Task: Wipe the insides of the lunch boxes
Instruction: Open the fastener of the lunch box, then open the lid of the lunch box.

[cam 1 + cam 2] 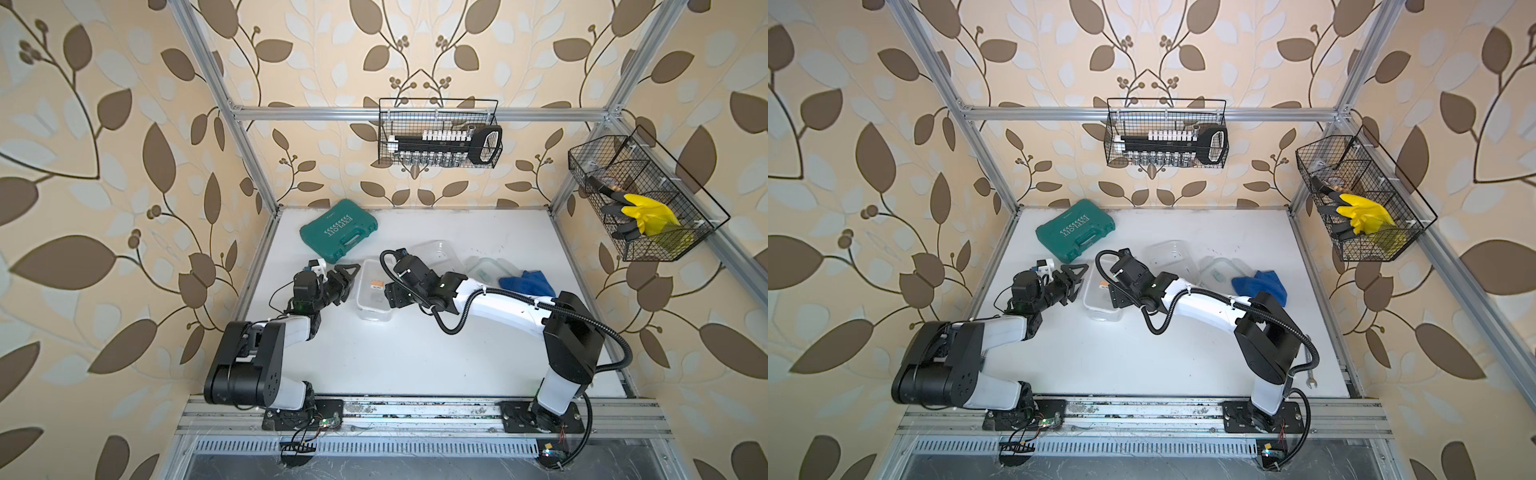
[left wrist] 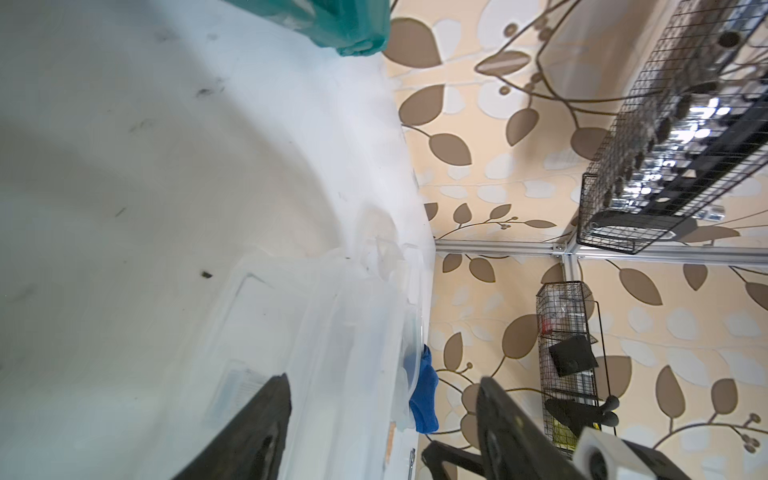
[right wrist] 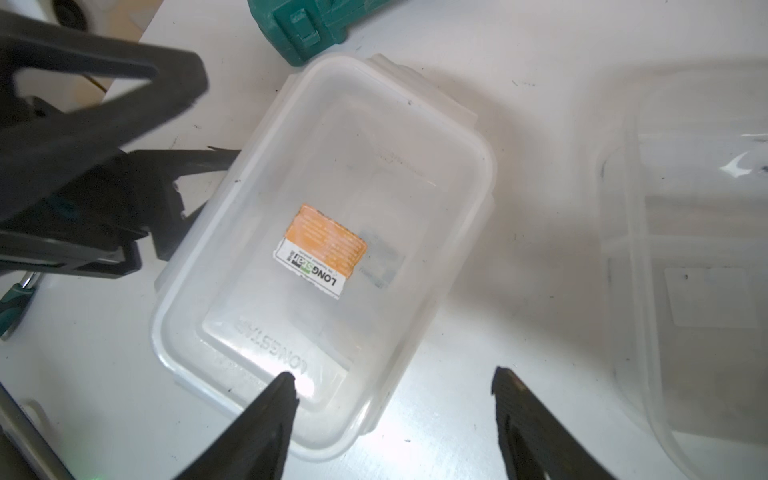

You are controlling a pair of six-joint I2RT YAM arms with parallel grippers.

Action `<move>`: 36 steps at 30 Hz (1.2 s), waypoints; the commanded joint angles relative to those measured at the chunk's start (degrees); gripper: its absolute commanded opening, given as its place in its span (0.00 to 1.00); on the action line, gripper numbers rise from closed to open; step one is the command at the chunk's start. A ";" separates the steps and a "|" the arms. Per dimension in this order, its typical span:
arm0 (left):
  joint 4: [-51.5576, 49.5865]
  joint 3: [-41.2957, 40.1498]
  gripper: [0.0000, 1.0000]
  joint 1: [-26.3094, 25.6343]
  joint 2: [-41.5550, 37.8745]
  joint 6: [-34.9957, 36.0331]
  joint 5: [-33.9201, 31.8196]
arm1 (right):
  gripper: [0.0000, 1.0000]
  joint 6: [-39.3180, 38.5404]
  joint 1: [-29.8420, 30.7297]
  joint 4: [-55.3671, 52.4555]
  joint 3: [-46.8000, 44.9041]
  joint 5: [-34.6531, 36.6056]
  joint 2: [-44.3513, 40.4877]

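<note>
We find the deep orange-labelled lunch box (image 3: 353,166) on the table (image 1: 374,357), the wider lunch box (image 3: 685,270) near it, the left gripper (image 1: 352,279) just beside the first and the right gripper (image 3: 395,380) above it, both with jaws parted, holding nothing.

We see a white counter (image 1: 415,353) flecked with faint dark scuffs, and cream wallpaper (image 1: 124,208) patterned with brown and pale grey leaves on thin brown stems. The tool case (image 1: 338,230) is teal green with white lettering. The deep lunch box (image 3: 374,145) is cloudy clear plastic with an orange and white sticker (image 3: 322,247). The wider lunch box (image 3: 685,208) is clear too. The cloth (image 1: 528,282) is deep blue, the glove (image 1: 648,214) bright yellow, its wire basket (image 1: 665,249) black. The left pincer (image 1: 348,277) and right pincer (image 3: 392,380) are black.
</note>
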 commanded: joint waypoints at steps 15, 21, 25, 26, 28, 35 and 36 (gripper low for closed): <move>-14.06 12.32 0.73 -8.71 -5.52 5.20 -0.73 | 0.78 1.88 -1.06 1.00 -12.80 5.90 -17.23; -28.82 11.28 0.77 -3.70 -9.87 9.91 -5.71 | 0.78 -0.59 0.04 -2.99 -13.57 6.73 -18.97; -26.77 5.01 0.79 1.82 -10.82 7.94 -4.96 | 0.78 -0.40 1.57 -1.50 -13.81 6.64 -16.85; -24.08 2.92 0.79 3.36 -10.40 6.56 -3.97 | 0.79 -0.49 1.99 -1.07 -13.44 6.55 -15.93; -20.98 0.75 0.79 4.65 -9.50 5.75 -3.21 | 0.78 -0.88 2.44 -1.44 -11.98 7.00 -14.03; -14.46 0.44 0.80 4.81 -1.73 5.57 0.07 | 0.81 5.17 -3.64 11.37 -20.13 -5.41 -12.60; -10.78 -0.01 0.80 4.77 0.36 4.06 0.87 | 0.81 5.72 -4.15 13.64 -21.29 -6.77 -12.82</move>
